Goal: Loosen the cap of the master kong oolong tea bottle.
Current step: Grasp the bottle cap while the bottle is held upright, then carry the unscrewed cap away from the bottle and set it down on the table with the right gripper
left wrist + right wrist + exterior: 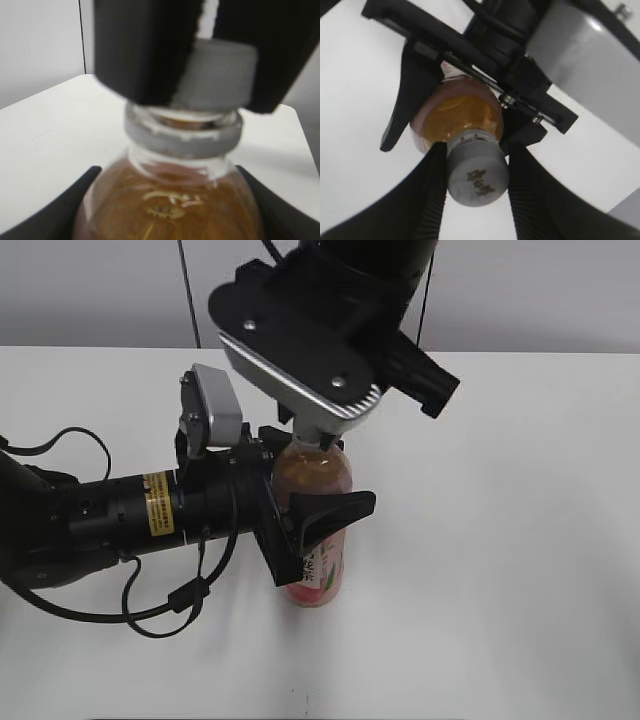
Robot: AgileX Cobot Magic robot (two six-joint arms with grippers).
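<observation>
The oolong tea bottle [322, 578] stands upright on the white table, amber tea above a pink label. My left gripper [318, 502] reaches in from the left and is shut on the bottle's body, one black finger in front and one behind. In the left wrist view the bottle's shoulders [170, 205] sit between the left gripper's fingers [167, 222]. My right gripper [318, 442] comes down from above and hides the cap in the exterior view. In the right wrist view the right gripper's ribbed fingers [477, 192] press both sides of the white cap [477, 175], which has a dark mark on top. The cap also shows in the left wrist view [215, 75].
The white table [500, 540] stretches around the bottle with a grey wall behind it. The left arm and its black cables [100, 510] lie low across the table's left side. The right arm's silver wrist [300, 360] hangs over the bottle.
</observation>
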